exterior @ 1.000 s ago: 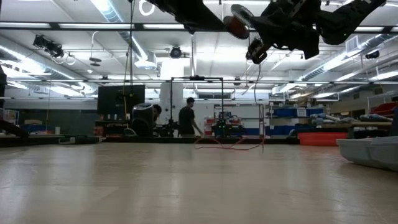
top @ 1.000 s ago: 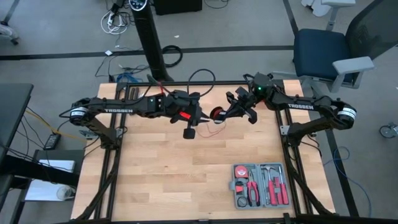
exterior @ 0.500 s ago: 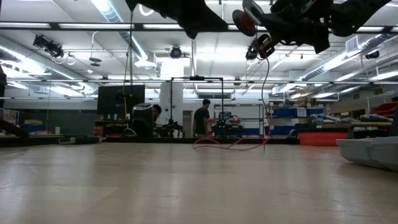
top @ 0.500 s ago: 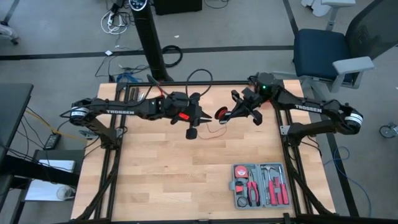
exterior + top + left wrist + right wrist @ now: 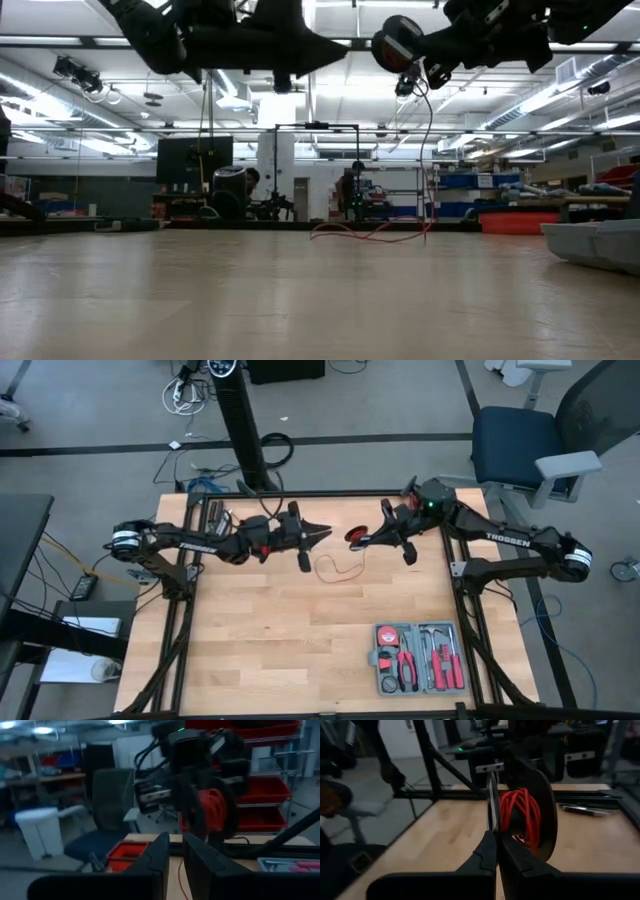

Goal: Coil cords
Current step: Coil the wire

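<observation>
A black spool (image 5: 355, 537) wound with thin red cord (image 5: 519, 815) hangs high over the far middle of the table, held in my shut right gripper (image 5: 368, 538). A loose strand (image 5: 431, 150) of the cord hangs from the spool. Its end lies in a loop on the wood (image 5: 336, 567). My left gripper (image 5: 322, 531) hovers just left of the spool, pointing at it, touching nothing. Its fingers (image 5: 161, 855) stand a narrow gap apart. The spool also shows in the left wrist view (image 5: 212, 807). My right gripper pinches the spool's thin near flange (image 5: 492, 805) at its rim between the two fingers (image 5: 487, 852). The fingers come level from the table's right. The spool is lifted clear, its flanges upright. The cord hangs slack below it.
An open grey tool case (image 5: 418, 658) with red-handled tools lies at the table's near right; it also shows in the low view (image 5: 598, 243). A blue office chair (image 5: 520, 445) stands beyond the far right corner. A person (image 5: 350, 195) walks in the room behind.
My left gripper has moved a little toward the table's far edge and has turned about its own axis. My right gripper has carried the spool a little toward the far edge. The cord's loop stays on the table.
</observation>
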### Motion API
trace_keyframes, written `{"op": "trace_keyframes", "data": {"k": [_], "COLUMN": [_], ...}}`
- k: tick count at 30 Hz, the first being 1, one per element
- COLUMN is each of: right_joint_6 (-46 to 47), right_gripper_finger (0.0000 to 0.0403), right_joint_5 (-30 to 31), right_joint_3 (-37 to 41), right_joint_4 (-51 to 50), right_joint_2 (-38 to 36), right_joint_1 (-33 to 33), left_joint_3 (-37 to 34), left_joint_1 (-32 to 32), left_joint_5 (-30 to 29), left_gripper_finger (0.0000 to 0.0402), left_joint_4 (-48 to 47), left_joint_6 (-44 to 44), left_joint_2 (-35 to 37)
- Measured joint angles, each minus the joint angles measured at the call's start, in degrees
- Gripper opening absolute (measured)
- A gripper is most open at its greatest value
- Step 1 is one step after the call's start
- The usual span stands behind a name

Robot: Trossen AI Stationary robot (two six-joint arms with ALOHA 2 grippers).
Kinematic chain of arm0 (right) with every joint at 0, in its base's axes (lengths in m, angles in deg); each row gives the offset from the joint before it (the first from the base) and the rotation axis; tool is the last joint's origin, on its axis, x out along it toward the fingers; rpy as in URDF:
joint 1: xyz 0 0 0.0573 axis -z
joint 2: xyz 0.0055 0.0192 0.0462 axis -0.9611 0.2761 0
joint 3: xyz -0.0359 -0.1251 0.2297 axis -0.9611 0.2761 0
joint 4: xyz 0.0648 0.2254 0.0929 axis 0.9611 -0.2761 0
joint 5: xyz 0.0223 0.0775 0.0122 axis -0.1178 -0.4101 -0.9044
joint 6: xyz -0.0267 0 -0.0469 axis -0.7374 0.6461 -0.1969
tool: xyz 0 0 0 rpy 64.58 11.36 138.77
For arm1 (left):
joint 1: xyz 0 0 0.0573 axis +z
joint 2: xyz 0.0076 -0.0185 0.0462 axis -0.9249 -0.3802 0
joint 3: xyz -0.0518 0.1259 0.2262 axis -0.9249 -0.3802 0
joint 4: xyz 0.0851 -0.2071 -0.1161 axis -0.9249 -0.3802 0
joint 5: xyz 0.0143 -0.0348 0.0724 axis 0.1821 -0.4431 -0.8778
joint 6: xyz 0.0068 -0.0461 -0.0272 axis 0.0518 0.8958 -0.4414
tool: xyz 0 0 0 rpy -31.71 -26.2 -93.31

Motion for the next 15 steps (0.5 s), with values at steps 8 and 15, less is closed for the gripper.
{"op": "trace_keyframes", "data": {"k": [8,15], "right_joint_6": [-3.68,-3.61], "right_gripper_finger": [0.0000,0.0000], "right_joint_5": [8.31,10.75], "right_joint_3": [0.00,0.00], "right_joint_4": [4.02,5.92], "right_joint_2": [0.03,0.05], "right_joint_1": [-3.81,-4.06], "left_joint_3": [2.00,3.71], "left_joint_1": [1.98,1.87], "left_joint_5": [5.04,5.84], "left_gripper_finger": [0.0063,0.0089], "left_joint_4": [-3.51,-3.86], "left_joint_6": [4.84,4.84], "left_joint_2": [0.00,0.00]}}
